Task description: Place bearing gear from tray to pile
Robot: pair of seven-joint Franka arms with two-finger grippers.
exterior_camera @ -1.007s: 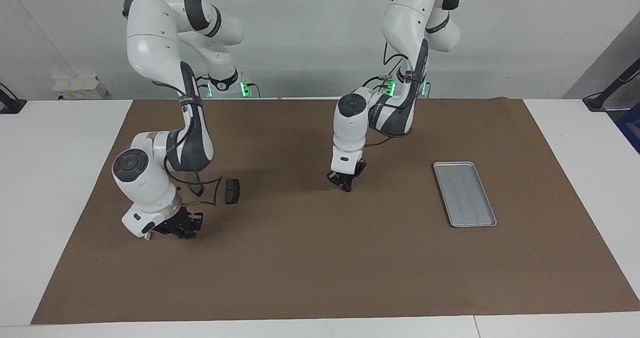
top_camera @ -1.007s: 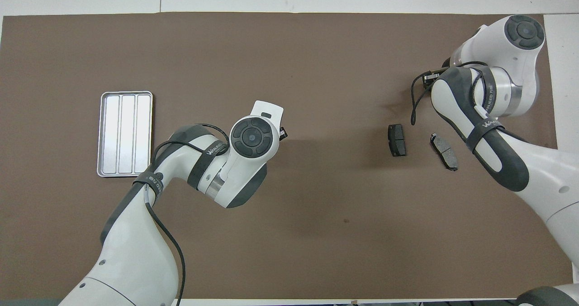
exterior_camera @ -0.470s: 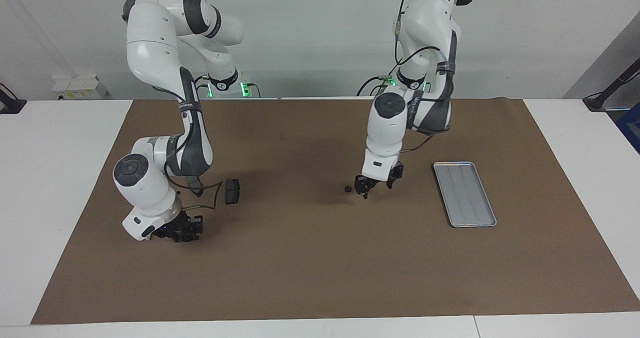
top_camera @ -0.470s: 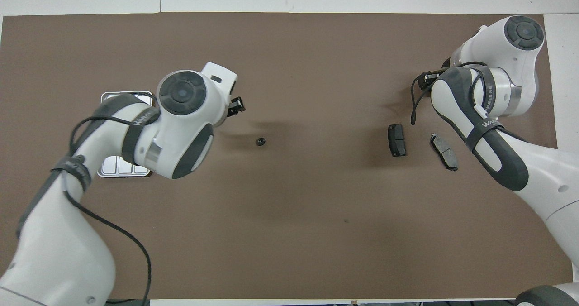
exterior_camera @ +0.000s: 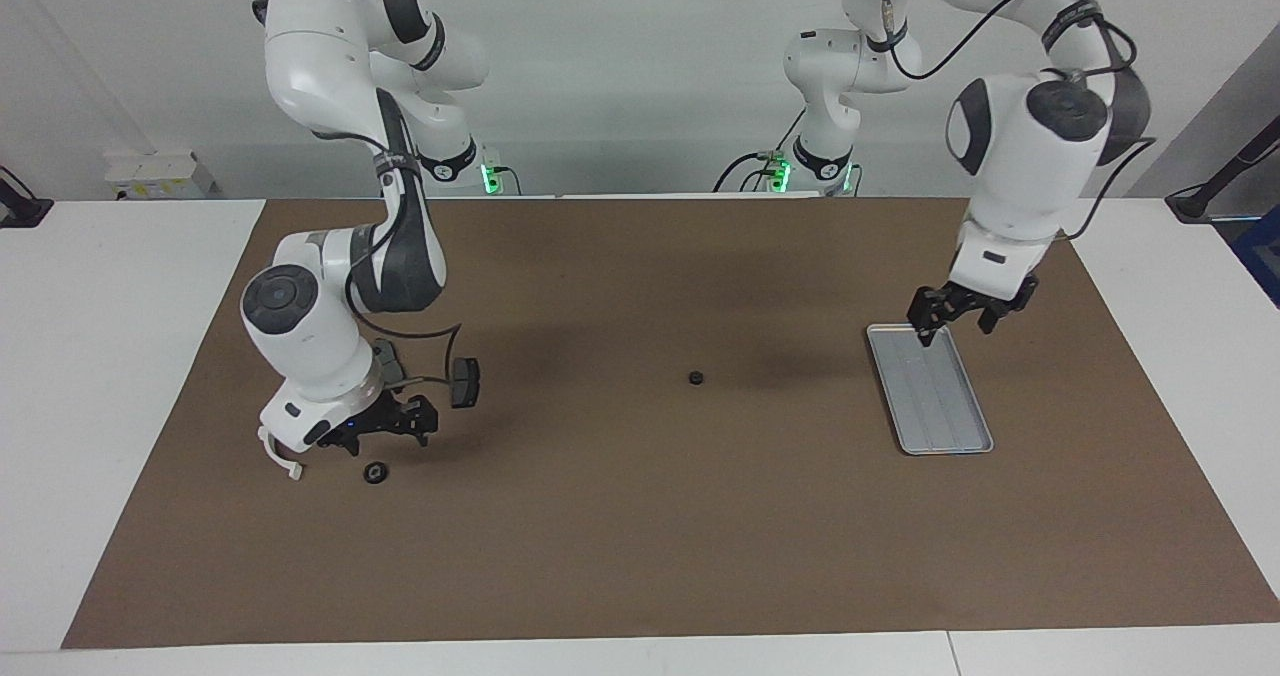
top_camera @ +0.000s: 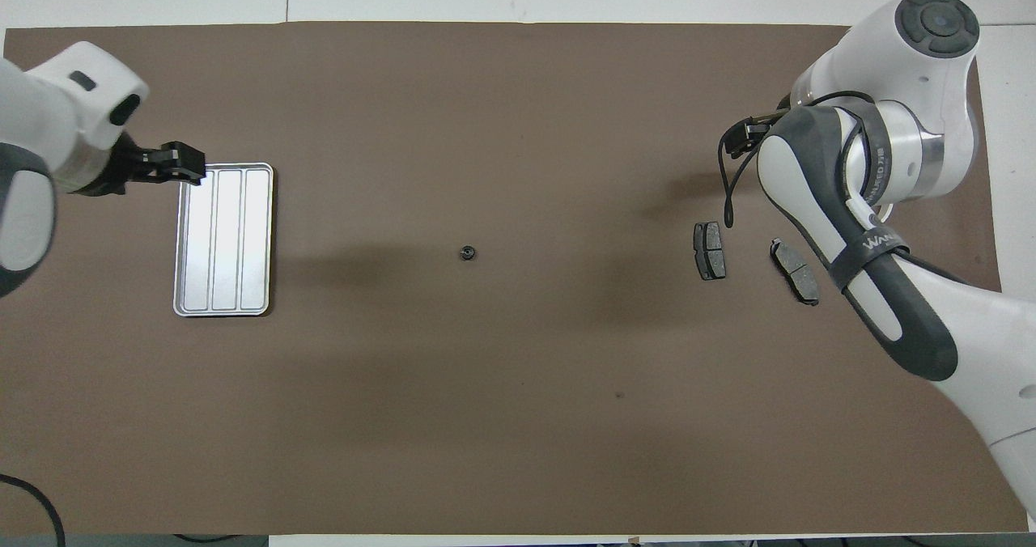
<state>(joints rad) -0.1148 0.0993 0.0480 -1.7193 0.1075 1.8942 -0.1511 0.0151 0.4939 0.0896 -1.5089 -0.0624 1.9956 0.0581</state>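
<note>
The silver tray (exterior_camera: 930,388) lies bare toward the left arm's end of the table; it also shows in the overhead view (top_camera: 224,239). My left gripper (exterior_camera: 958,321) hangs open and empty over one end of the tray. A small black gear (exterior_camera: 695,377) lies alone mid-mat, also in the overhead view (top_camera: 467,252). The pile is toward the right arm's end: a white arc (exterior_camera: 280,456) and two dark brake pads (top_camera: 710,250) (top_camera: 795,270). My right gripper (exterior_camera: 385,434) is open just above the mat beside the arc. A black ring-shaped gear (exterior_camera: 376,473) lies beneath it.
A brown mat (exterior_camera: 640,556) covers the white table. The right arm's forearm (top_camera: 858,231) hides the arc and the ring-shaped gear in the overhead view.
The left arm left the small gear mid-mat and swung up and away to above the tray. The right gripper rose off the mat, uncovering the ring-shaped gear and the white arc.
</note>
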